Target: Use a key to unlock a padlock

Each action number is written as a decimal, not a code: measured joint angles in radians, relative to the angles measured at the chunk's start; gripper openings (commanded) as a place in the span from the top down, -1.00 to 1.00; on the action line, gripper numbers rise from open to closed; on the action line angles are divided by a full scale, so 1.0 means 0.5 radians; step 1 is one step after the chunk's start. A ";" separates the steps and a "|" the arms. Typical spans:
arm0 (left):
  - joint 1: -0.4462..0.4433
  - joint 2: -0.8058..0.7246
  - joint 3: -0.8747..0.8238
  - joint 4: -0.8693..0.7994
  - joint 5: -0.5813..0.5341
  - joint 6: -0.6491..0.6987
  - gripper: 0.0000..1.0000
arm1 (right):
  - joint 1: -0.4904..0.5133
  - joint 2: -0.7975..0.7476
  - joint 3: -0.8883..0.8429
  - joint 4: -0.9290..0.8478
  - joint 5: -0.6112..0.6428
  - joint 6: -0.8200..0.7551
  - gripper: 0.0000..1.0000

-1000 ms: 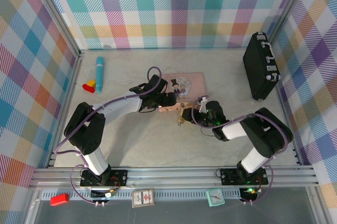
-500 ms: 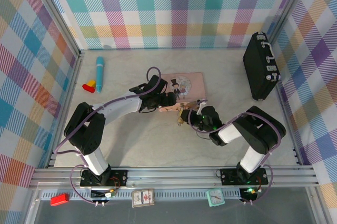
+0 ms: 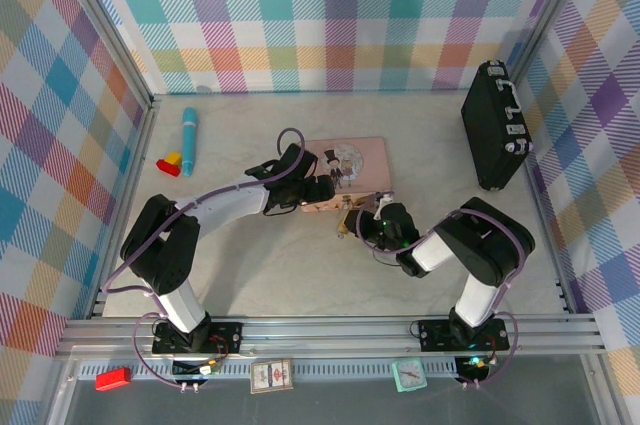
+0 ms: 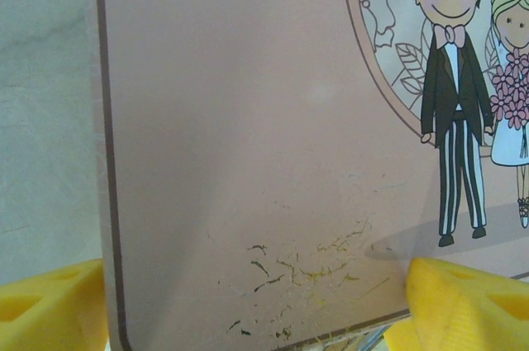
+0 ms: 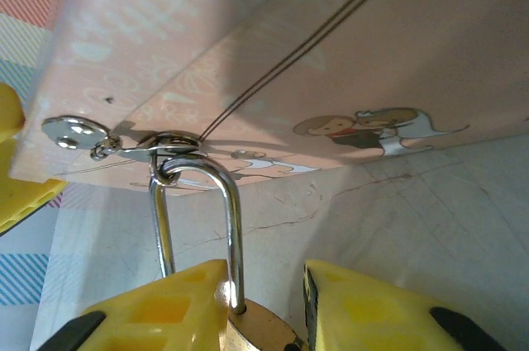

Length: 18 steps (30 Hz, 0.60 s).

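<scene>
At the pink tin's (image 3: pixel 370 170) 8 o'clock corner, the left gripper (image 4: pixel 248 305) stands spread wide. At its 6 o'clock, the right gripper (image 5: pixel 263 295) stands part open around the padlock (image 5: pixel 252 330), shackle closed through the hasp (image 5: pixel 149 146): not yet steadied, I judge, nor unlocked.

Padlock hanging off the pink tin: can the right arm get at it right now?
Probably yes. The jaws of the right arm sit either side of the padlock, hooked to the pink tin, nothing in the way. Whether they grip is unclear.
</scene>
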 measured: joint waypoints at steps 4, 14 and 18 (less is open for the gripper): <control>0.000 -0.016 -0.020 0.006 -0.001 -0.004 -0.76 | 0.000 0.066 0.000 0.112 -0.016 0.013 0.42; 0.000 -0.024 -0.028 0.008 -0.001 -0.039 -0.76 | 0.006 0.129 0.066 0.130 -0.078 0.026 0.49; 0.000 -0.024 -0.031 0.012 -0.001 -0.044 -0.75 | 0.010 0.137 0.100 0.091 -0.097 0.039 0.53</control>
